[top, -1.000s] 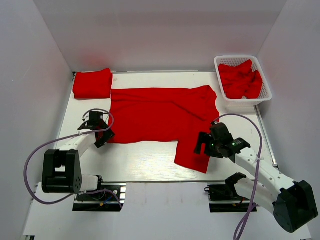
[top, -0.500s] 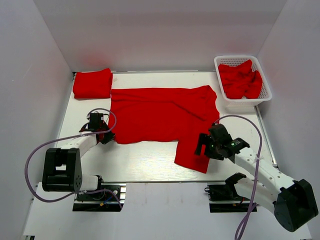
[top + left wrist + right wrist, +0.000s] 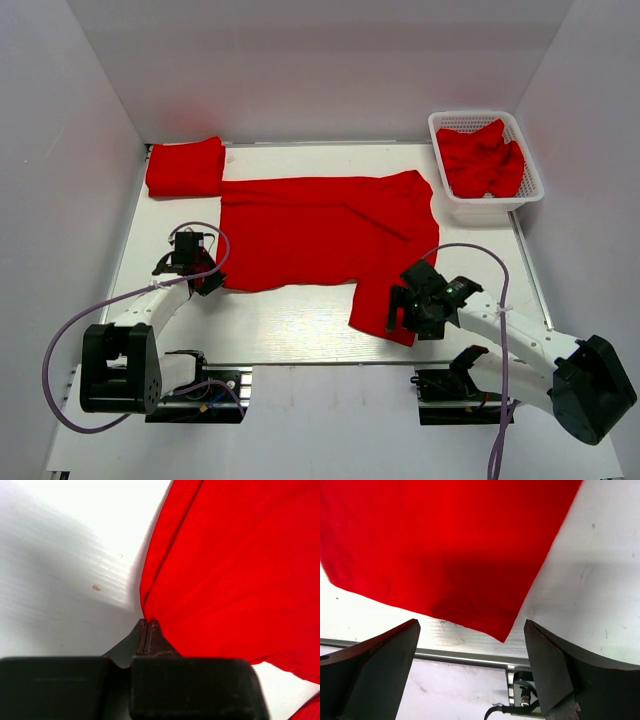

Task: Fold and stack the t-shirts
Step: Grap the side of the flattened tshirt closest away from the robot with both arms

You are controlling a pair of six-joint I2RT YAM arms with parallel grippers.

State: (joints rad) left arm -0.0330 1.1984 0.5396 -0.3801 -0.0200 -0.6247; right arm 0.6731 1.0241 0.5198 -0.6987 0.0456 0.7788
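Note:
A red t-shirt (image 3: 320,230) lies spread flat across the middle of the table, with one part (image 3: 385,305) hanging toward the near edge. My left gripper (image 3: 206,281) sits at the shirt's near left corner. In the left wrist view its fingertips (image 3: 147,623) are shut on the edge of the red fabric (image 3: 235,570). My right gripper (image 3: 402,318) hovers open over the near corner of that hanging part. The corner (image 3: 502,630) lies between its wide-apart fingers (image 3: 385,655), untouched. A folded red t-shirt (image 3: 185,167) rests at the back left.
A white lattice basket (image 3: 470,118) at the back right holds crumpled red t-shirts (image 3: 482,160). The table's near metal edge (image 3: 465,655) runs just beyond the shirt corner, with the arm bases below it. White walls close in the sides and back.
My left gripper has closed on the shirt's near left corner. My right gripper has moved toward the near edge, over the hanging part's corner, still open.

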